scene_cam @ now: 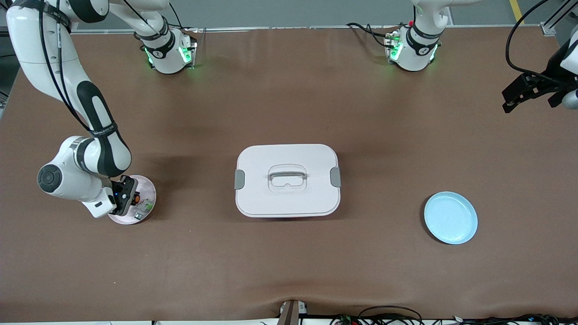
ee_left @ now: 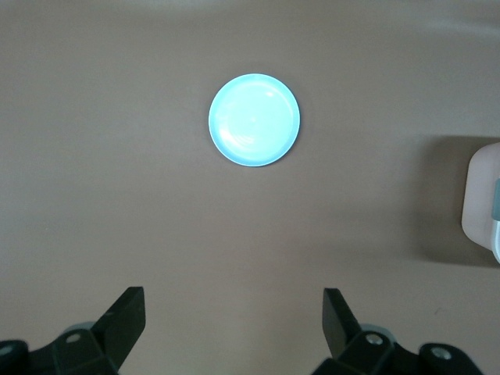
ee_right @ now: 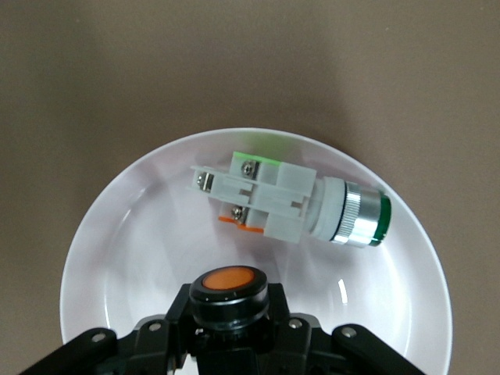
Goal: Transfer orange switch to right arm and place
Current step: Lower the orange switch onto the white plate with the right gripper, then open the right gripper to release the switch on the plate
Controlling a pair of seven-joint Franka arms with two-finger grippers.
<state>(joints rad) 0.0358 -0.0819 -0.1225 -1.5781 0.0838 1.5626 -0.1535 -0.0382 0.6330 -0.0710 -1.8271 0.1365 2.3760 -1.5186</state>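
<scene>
The orange switch (scene_cam: 136,197), a small black cylinder with an orange cap, sits between the fingers of my right gripper (scene_cam: 128,198), which is shut on it. In the right wrist view the switch (ee_right: 230,293) stands cap-up in the gripper (ee_right: 230,312) over the pale pinkish plate (ee_right: 101,234). That plate (scene_cam: 151,189) lies at the right arm's end of the table. I cannot tell whether the switch touches it. My left gripper (scene_cam: 526,92) is open, empty and raised at the left arm's end of the table; in its own view (ee_left: 234,312) nothing lies between its fingers.
A white-and-green part (ee_right: 289,199) lies on its side in the pinkish plate (scene_cam: 143,210). A white lidded box (scene_cam: 287,180) with a handle stands mid-table. A light blue plate (scene_cam: 450,217) lies toward the left arm's end; it shows in the left wrist view (ee_left: 254,119).
</scene>
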